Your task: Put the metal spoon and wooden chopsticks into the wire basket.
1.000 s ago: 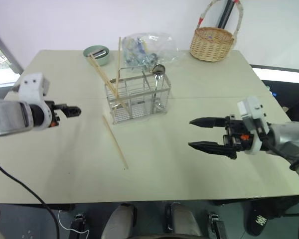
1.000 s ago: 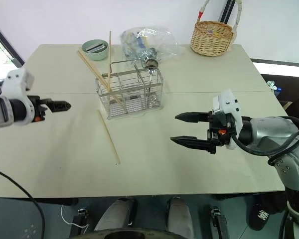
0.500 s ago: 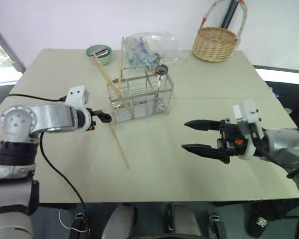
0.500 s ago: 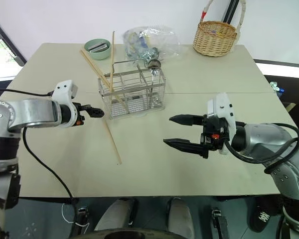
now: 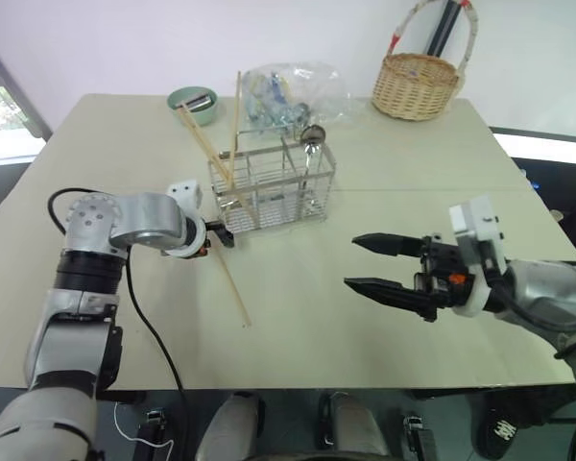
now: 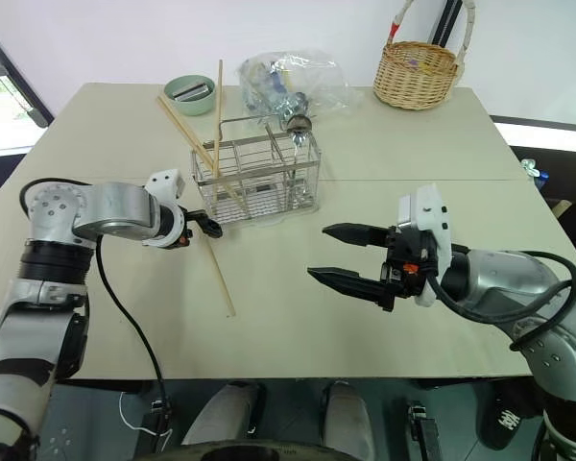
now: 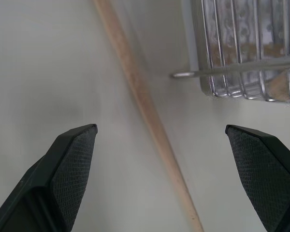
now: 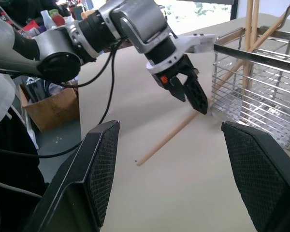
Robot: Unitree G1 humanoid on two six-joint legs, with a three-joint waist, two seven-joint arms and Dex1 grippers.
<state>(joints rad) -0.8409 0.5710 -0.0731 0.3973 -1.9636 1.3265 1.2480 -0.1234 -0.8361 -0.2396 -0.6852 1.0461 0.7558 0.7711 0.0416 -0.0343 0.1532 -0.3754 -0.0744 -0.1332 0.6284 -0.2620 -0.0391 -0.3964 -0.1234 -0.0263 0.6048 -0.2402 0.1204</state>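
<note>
Since a second ago the left end effector [image 5: 226, 237] has swung in from the table's [image 5: 384, 163] left edge to hang, jaws wide and empty, over the upper end of the loose chopstick [image 5: 228, 277] lying just before the wire basket's [image 5: 273, 186] near-left corner. That basket stands mid-table holding three more wooden chopsticks [image 5: 211, 157] leaning upright and the metal spoon [image 5: 311, 136] in its right-hand compartment. Well apart on the right, the right end effector [image 5: 372, 263] hovers open, empty, pointing left.
</note>
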